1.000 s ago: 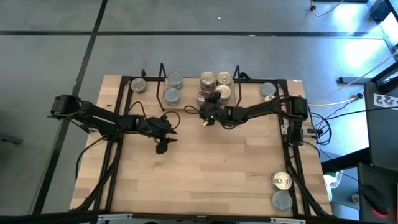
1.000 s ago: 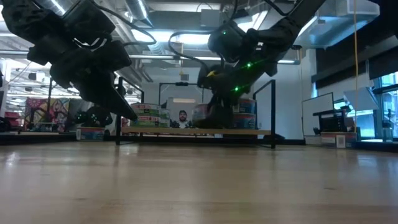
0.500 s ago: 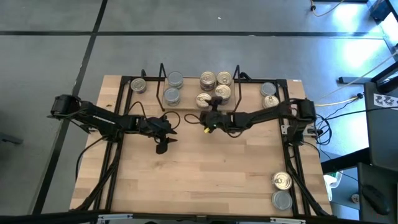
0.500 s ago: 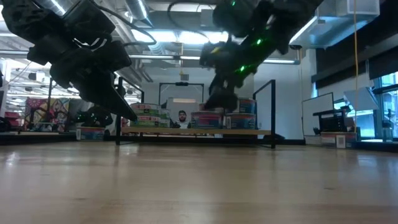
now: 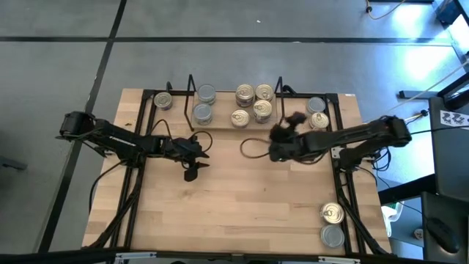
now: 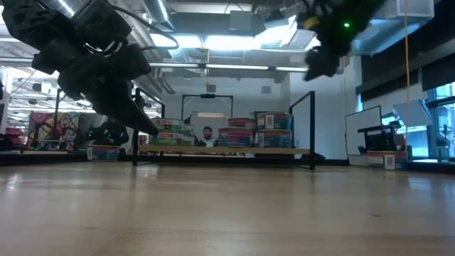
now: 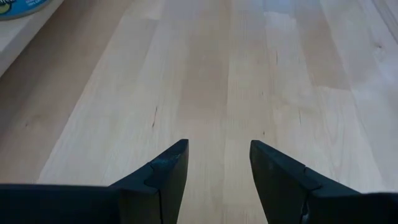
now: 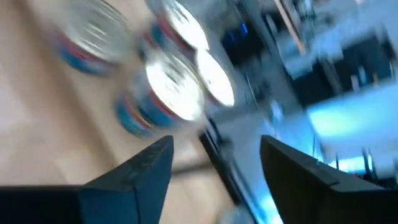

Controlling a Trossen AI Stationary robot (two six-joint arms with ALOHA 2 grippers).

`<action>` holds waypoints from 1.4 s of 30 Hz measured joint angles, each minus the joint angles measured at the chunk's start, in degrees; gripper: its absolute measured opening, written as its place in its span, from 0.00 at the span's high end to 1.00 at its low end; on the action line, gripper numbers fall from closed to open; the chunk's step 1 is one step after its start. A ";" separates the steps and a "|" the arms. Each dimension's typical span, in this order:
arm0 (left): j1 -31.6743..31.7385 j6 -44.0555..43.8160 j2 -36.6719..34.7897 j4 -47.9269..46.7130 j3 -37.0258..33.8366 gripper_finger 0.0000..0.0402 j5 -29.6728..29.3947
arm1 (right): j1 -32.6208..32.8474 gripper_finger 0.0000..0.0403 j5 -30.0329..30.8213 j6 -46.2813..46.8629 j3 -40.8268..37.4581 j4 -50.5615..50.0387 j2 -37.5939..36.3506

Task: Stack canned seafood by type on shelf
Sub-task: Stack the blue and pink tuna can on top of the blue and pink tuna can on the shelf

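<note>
Nearest, at the table's near right corner, two tins wait off the shelf: a gold-topped can (image 5: 333, 213) and, just nearer, a grey-topped can (image 5: 332, 235).

Further in, the left gripper (image 5: 192, 155) hangs low over bare table (image 5: 249, 205) left of centre, its fingers parted with nothing between them; that arm looks to be waiting. The right gripper (image 5: 282, 139) hovers right of centre, just in front of the shelf (image 5: 220, 132), fingers spread and empty.

Along the far edge, the shelf carries a pair of grey tins (image 5: 204, 103) on its left part and a cluster of four gold tins (image 5: 253, 104) on its right part. One gold tin (image 5: 163, 100) sits outside the left end frame; a grey and a gold tin (image 5: 316, 112) sit beyond the right one.

I'd say a placement is done and a fresh pick is next. The next move calls for the right arm to fetch a loose tin, matching it to its own kind.
</note>
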 joint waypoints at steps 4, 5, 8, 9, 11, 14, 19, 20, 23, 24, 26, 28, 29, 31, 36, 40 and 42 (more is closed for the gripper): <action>0.00 0.24 0.00 0.06 0.00 0.58 0.00 | -4.40 0.50 -0.46 15.39 -1.30 -14.83 -3.60; 0.00 0.31 0.00 -0.01 0.00 0.58 0.00 | -5.68 0.52 -1.36 18.33 -1.76 -17.63 -4.09; 0.00 0.43 0.00 -0.07 0.00 0.58 0.00 | -9.93 0.56 -5.55 24.55 -3.38 -23.47 -4.88; 0.00 0.35 0.00 -0.03 0.00 0.58 0.00 | -11.20 0.58 -6.92 25.47 -4.15 -24.30 -4.90; 0.00 0.21 0.00 -0.17 0.00 0.58 0.00 | -13.65 0.61 -9.91 25.68 -5.90 -24.49 -4.88; 0.00 0.17 0.00 -0.24 0.00 0.58 0.00 | -17.21 0.66 -13.42 25.52 -8.40 -24.37 -4.88; 0.00 0.15 0.00 -0.26 0.00 0.58 0.01 | -21.33 0.76 -14.59 25.27 -11.69 -24.87 -4.88; 0.00 0.15 0.00 -0.27 0.00 0.58 0.01 | -21.98 0.79 -14.68 25.22 -12.19 -24.63 -4.88; 0.00 0.13 0.00 -0.26 0.00 0.58 0.01 | -23.99 0.86 -15.79 23.23 -13.71 -22.53 -4.88; 0.00 0.13 0.00 -0.25 0.00 0.58 0.02 | -24.68 0.89 -15.99 22.62 -14.27 -21.85 -4.88; 0.00 0.13 0.00 -0.23 0.00 0.58 0.02 | -26.25 0.94 -16.03 21.83 -15.31 -20.46 -4.88; 0.00 0.11 0.00 -0.20 0.00 0.58 0.02 | -27.93 0.98 -15.97 20.28 -16.34 -17.95 -4.88; 0.00 0.11 0.00 -0.18 0.00 0.58 0.00 | -28.76 0.99 -16.10 19.05 -16.78 -16.52 -4.88; 0.00 0.11 0.00 -0.15 0.00 0.58 0.02 | -30.69 0.99 -17.87 16.05 -17.62 -13.29 -4.88; 0.00 0.07 0.00 -0.11 0.00 0.58 0.02 | -35.91 0.97 -21.40 9.30 -19.20 -7.35 -4.88; 0.00 -0.06 0.00 -0.11 0.00 0.58 0.02 | -38.90 0.99 -22.85 5.28 -19.51 -5.01 -4.88; 0.00 -0.20 0.00 -0.11 0.00 0.58 0.01 | -40.05 0.99 -23.23 4.44 -19.51 -4.23 -4.88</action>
